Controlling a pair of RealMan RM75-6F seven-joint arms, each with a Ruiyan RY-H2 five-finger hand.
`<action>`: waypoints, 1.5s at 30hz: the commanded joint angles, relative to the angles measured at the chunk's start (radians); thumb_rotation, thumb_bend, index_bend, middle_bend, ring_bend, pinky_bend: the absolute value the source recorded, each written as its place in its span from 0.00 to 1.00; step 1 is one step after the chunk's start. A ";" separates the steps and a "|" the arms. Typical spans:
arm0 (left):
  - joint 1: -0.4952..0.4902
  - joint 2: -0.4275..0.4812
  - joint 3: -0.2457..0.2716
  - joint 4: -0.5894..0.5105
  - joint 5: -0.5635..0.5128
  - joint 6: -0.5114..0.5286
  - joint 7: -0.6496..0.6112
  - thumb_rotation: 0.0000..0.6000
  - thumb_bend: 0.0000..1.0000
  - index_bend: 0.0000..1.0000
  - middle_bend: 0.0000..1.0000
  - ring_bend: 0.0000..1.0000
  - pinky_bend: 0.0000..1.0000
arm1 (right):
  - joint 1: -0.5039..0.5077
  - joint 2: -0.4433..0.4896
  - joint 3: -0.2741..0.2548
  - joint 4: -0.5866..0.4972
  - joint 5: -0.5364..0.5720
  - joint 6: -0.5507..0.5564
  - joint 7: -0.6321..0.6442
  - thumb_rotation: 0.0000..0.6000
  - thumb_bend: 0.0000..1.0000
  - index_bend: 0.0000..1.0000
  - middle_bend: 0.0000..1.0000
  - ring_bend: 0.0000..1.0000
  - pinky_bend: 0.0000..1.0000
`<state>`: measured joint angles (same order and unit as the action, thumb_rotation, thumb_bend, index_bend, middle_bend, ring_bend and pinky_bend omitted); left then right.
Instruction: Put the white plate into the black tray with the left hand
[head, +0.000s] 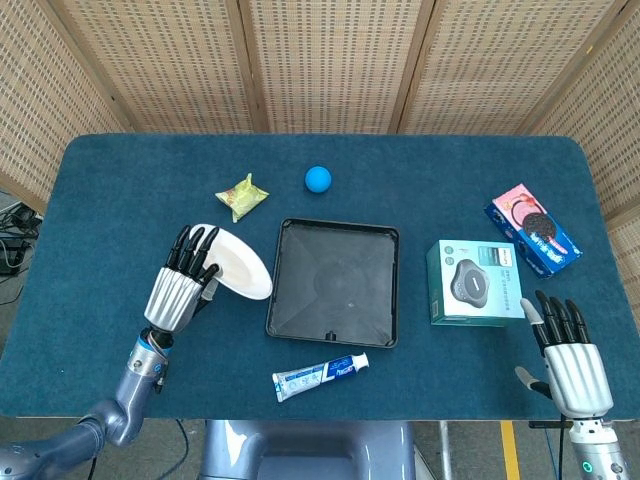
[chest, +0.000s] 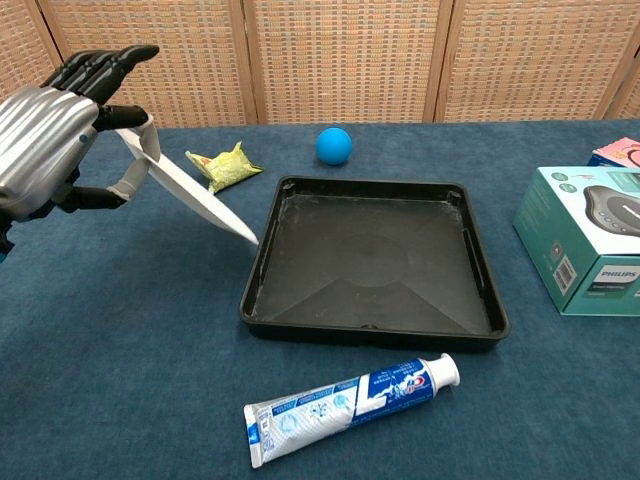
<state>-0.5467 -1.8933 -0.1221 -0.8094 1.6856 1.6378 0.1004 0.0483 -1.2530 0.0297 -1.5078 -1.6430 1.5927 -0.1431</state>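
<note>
Plate (head: 240, 272) first: the white plate is hanging tilted in the air, its lower edge dipping toward the left rim of the black tray (head: 334, 283), just beside it. The left hand (head: 182, 284) is gripping it by the left edge, fingers (chest: 105, 68) curling over the top. Off at the table's near right corner, the right hand (head: 570, 362) is hovering with fingers spread, holding nothing, near the teal box (head: 474, 282).
</note>
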 joint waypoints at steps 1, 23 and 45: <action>-0.016 0.011 -0.012 -0.013 0.002 0.001 0.006 1.00 0.52 0.82 0.00 0.00 0.00 | 0.000 0.001 0.001 0.000 0.002 0.001 0.002 1.00 0.15 0.01 0.00 0.00 0.00; -0.194 -0.110 -0.053 0.098 0.011 -0.070 -0.043 1.00 0.52 0.81 0.01 0.00 0.00 | 0.004 0.001 0.040 0.043 0.091 -0.032 0.044 1.00 0.15 0.01 0.00 0.00 0.00; -0.392 -0.335 -0.036 0.397 -0.018 -0.203 -0.169 1.00 0.49 0.79 0.01 0.00 0.00 | 0.009 0.005 0.075 0.094 0.175 -0.069 0.107 1.00 0.15 0.01 0.00 0.00 0.00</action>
<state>-0.9356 -2.2240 -0.1616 -0.4165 1.6701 1.4384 -0.0647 0.0574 -1.2483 0.1046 -1.4141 -1.4684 1.5234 -0.0360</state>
